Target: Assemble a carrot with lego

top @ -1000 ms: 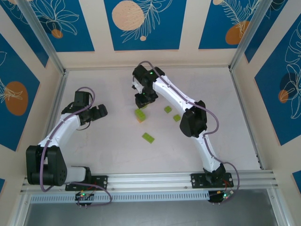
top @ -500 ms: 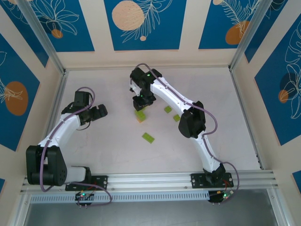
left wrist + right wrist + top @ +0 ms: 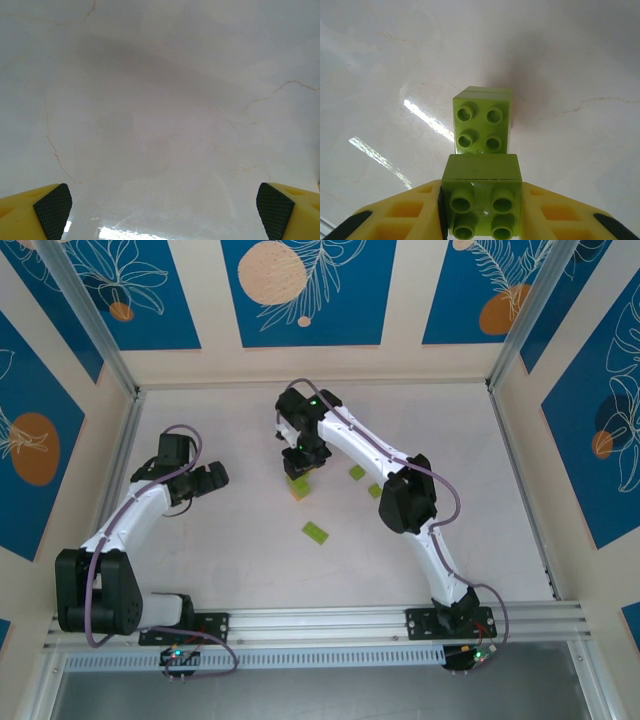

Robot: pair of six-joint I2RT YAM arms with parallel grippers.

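Note:
My right gripper [image 3: 482, 212] is shut on a lime-green square lego brick [image 3: 483, 197], studs facing the camera. Just beyond it on the table stands the part-built carrot [image 3: 483, 125], whose top is another lime-green four-stud brick. In the top view the right gripper [image 3: 299, 460] hangs just behind the carrot [image 3: 298, 486], a green brick on an orange one. Whether the held brick touches it I cannot tell. My left gripper [image 3: 214, 478] stands open at the left over bare table, its fingertips [image 3: 52, 207] wide apart with nothing between them.
Three loose lime-green bricks lie to the right of and in front of the carrot: two small ones [image 3: 357, 472] [image 3: 376, 490] and a flat rectangle [image 3: 316, 531]. The white table [image 3: 220, 570] is walled in by metal rails and patterned panels.
The right gripper, still holding its green brick, has shifted slightly down and toward the front, closer over the carrot. The left arm has not moved.

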